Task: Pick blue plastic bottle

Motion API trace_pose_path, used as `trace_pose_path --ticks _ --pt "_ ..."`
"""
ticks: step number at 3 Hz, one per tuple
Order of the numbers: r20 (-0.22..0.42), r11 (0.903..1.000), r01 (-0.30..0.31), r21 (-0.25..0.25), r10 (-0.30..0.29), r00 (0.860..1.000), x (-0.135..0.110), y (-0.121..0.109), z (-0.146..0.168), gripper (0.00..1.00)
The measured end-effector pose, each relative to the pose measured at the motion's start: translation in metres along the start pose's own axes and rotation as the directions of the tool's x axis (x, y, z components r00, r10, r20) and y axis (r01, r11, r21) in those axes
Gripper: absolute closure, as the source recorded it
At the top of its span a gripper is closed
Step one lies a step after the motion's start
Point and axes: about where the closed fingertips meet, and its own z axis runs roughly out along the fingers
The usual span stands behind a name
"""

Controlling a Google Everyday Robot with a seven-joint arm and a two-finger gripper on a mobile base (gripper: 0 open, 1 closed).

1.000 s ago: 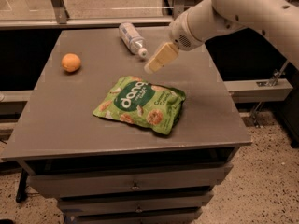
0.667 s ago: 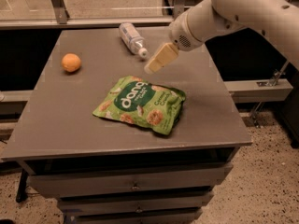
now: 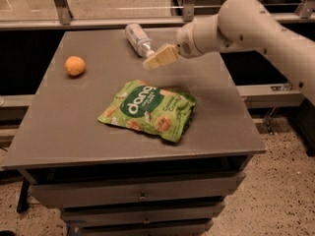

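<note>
The blue plastic bottle point(image 3: 138, 40) lies on its side at the back middle of the grey table point(image 3: 64, 117), its white cap pointing toward the front right. My gripper point(image 3: 153, 61), with tan fingers, hangs just above the table right by the cap end of the bottle, on its front-right side. The white arm point(image 3: 246, 21) reaches in from the right.
A green snack bag point(image 3: 147, 109) lies flat in the middle of the table. An orange fruit point(image 3: 75, 65) sits at the left. A rail with metal posts point(image 3: 61, 4) runs behind the table. Drawers point(image 3: 142, 196) are below the front edge.
The gripper has shifted slightly left, closer to the bottle's cap. The bottle, bag and orange have not moved.
</note>
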Motion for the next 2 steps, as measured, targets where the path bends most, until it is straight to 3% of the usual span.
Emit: trace_pose_path --ticks 1,2 --pt "0.101 0.9954 -0.095 0.007 0.094 0.990 -0.010 -0.020 0.045 0.00" --pt "0.142 0.9944 -0.105 0.017 0.101 0.985 -0.023 -0.035 0.081 0.00"
